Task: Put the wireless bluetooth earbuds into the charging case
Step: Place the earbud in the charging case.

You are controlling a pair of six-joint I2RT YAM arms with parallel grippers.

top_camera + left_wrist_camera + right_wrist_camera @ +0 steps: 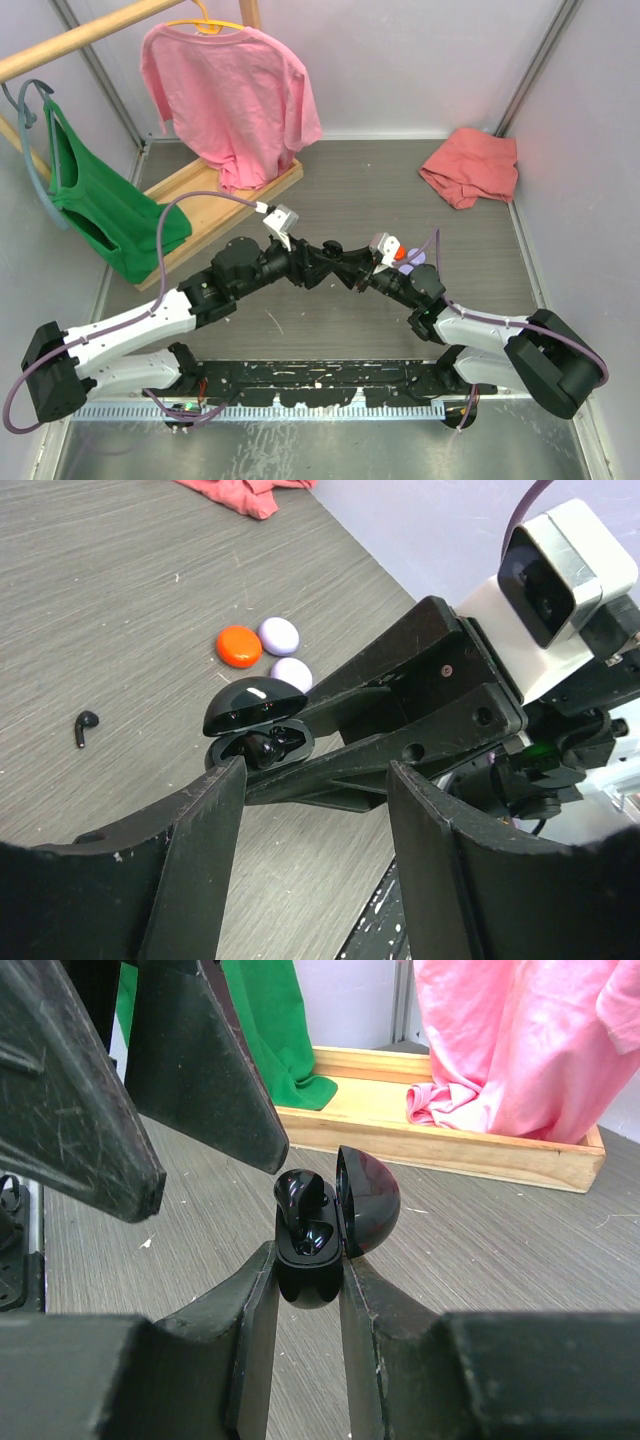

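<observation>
My right gripper (308, 1260) is shut on a glossy black charging case (310, 1282), held off the table with its lid (368, 1200) swung open. One black earbud (300, 1200) sits in the case, its end sticking up. My left gripper (318, 770) stands open just beside the case (255, 702), with nothing between its fingers (200, 1070). A second black earbud (86, 725) lies loose on the table, left of the case in the left wrist view. In the top view the two grippers meet at mid-table (355, 262), and the case shows as a small black shape between them.
An orange-red round case (239, 645) and two lilac round cases (279, 634) (291, 673) lie together just beyond the black case. A wooden tray (470, 1145) with a pink shirt (230, 90) stands at the back left, beside a green garment (100, 205). A red cloth (472, 165) lies back right.
</observation>
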